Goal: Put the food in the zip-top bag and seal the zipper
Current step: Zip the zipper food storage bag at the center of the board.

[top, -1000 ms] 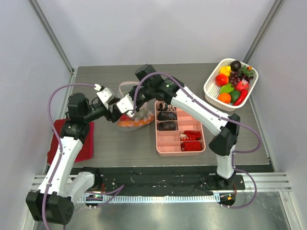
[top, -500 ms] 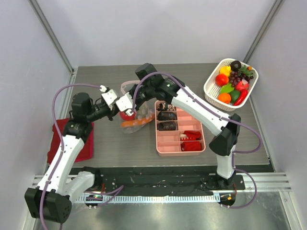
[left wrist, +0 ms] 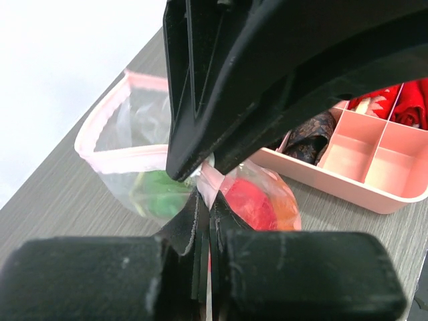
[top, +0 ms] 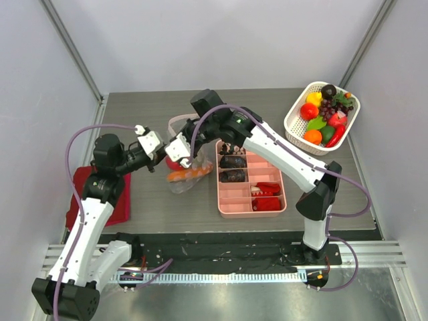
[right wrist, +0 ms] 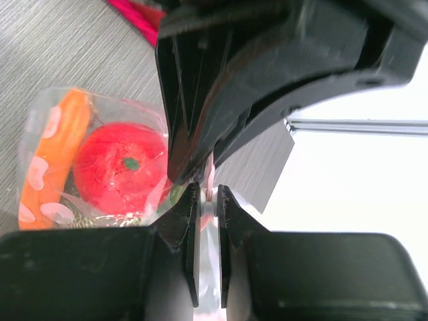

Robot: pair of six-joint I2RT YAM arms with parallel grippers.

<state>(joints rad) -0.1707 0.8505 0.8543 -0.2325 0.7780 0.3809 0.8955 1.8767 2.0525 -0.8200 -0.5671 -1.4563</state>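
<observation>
The zip-top bag [top: 188, 176] lies on the table left of the pink tray, partly lifted at its mouth. Inside it are a red tomato [right wrist: 119, 167], an orange piece [right wrist: 50, 160] and a green piece [left wrist: 157, 194]. My left gripper [top: 160, 156] is shut on the bag's pink top edge [left wrist: 208, 200]. My right gripper [top: 183, 150] is close beside it, shut on the zipper's small white slider [right wrist: 208, 206]. The pink zipper strip [left wrist: 114, 120] runs round the rest of the mouth, which stands apart there.
A white basket [top: 294, 127] with more toy food stands at the back right. The pink compartment tray [top: 235, 194] with dark and red pieces sits right of the bag. A red cloth [top: 117, 200] lies under the left arm.
My left gripper has closed on the bag's edge beside the right gripper and drawn back slightly to the left. The right gripper has kept its hold on the slider.
</observation>
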